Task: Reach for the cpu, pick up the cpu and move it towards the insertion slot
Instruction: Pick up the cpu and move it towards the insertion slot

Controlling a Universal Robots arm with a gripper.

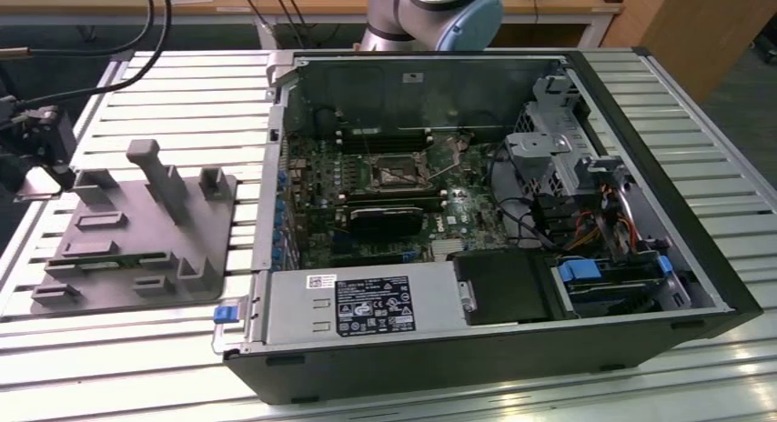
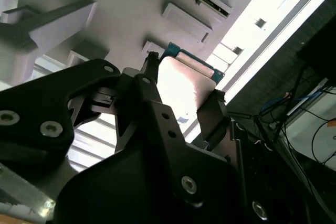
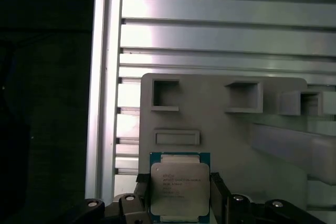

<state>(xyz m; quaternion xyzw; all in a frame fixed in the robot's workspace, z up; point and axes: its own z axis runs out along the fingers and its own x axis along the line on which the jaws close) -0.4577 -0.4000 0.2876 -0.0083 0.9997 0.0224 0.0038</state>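
Over the ribbed aluminium table (image 3: 210, 35), the black pincer (image 3: 178, 198) clasps the flat, square, silver-topped cpu (image 3: 180, 184).

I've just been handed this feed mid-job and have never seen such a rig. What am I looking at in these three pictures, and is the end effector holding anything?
This is one robot arm working at a slatted metal table. The exterior view is taken from a camera off the arm. It shows an open computer case with the insertion slot on its board, and a grey fixture block on that view's left. Both wrist views come from cameras riding on the arm. They show the end effector with a finger against each of two opposite edges of the cpu. The chip therefore appears gripped, with the block behind it.
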